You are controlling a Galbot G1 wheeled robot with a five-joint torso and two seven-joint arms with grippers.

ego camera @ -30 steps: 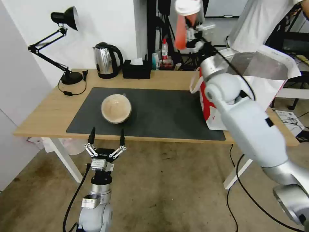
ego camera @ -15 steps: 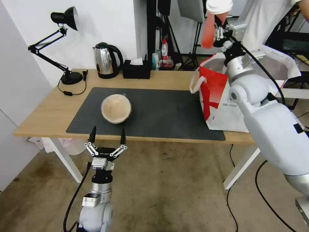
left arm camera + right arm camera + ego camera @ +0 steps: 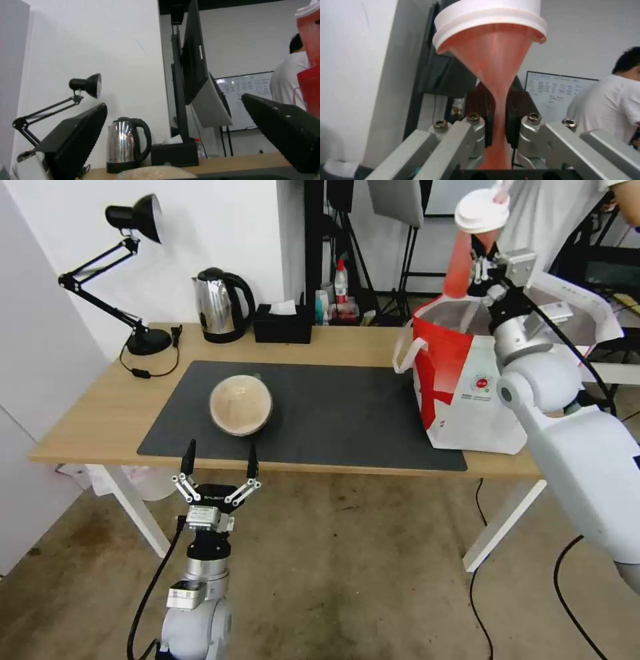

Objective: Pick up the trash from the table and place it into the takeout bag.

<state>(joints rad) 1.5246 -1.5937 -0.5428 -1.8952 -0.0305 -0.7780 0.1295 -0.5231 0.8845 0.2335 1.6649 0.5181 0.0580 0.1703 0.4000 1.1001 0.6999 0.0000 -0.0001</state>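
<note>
My right gripper (image 3: 481,265) is shut on the red drink cup (image 3: 467,250) and holds it upright, white lid on top, just above the open mouth of the takeout bag (image 3: 467,387) at the table's right end. In the right wrist view the cup (image 3: 496,82) is squashed thin between the fingers (image 3: 480,110). The round beige bowl (image 3: 241,405) sits on the dark grey mat (image 3: 347,413). My left gripper (image 3: 217,460) hangs open a little above the table's height, just in front of that bowl; its fingers (image 3: 76,135) frame the bowl's rim (image 3: 156,173).
A steel kettle (image 3: 220,305), a black tissue box (image 3: 283,325) and a black desk lamp (image 3: 133,273) stand along the table's (image 3: 100,413) far edge. A person in a white shirt (image 3: 553,220) is behind the bag. Cables trail on the floor at the right.
My right arm has swung to the right with the cup, from left of the bag to above its opening, and now uncovers the bag's front. The left arm has hardly moved.
</note>
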